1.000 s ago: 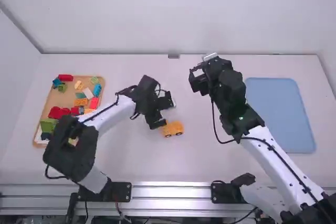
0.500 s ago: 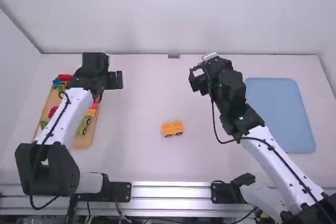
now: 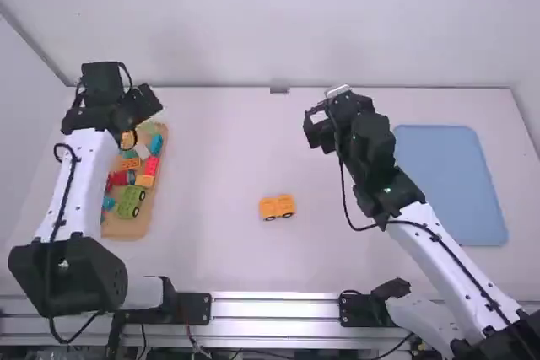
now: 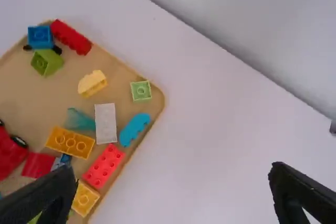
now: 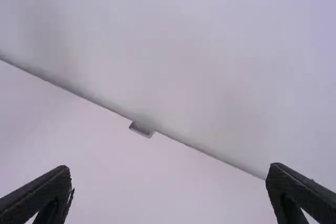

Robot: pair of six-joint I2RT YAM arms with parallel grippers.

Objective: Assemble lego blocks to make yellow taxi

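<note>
Two sets of jaws are spread wide, with nothing between either pair. The left gripper [image 3: 143,105] is above the far end of the wooden tray [image 3: 126,229]; the right gripper [image 3: 310,126] hangs well to the right of the tray, above the white worktop [image 3: 211,259].

The task's orange-yellow car [image 3: 277,206] stands on the worktop to the right of the tray, well apart from it and about level with its near part. Its dark wheels face the worktop's near side.

Inside the tray, a long red brick [image 4: 71,36] lies along the far edge, with a blue brick [image 4: 40,36] at the far left corner. A pale green brick [image 4: 140,91] sits at the far right corner. Down the right edge come a bright blue rounded piece [image 4: 134,129], a studded red brick [image 4: 104,165] and a yellow-orange brick [image 4: 84,199]. Farther in are a white brick [image 4: 106,123], a curved yellow brick [image 4: 92,83] and an orange brick [image 4: 70,142]. A green wheeled piece [image 3: 131,201] is in the tray's near part.

Farthest right of the tray, past the car, a blue mat [image 3: 451,187] lies flat.
</note>
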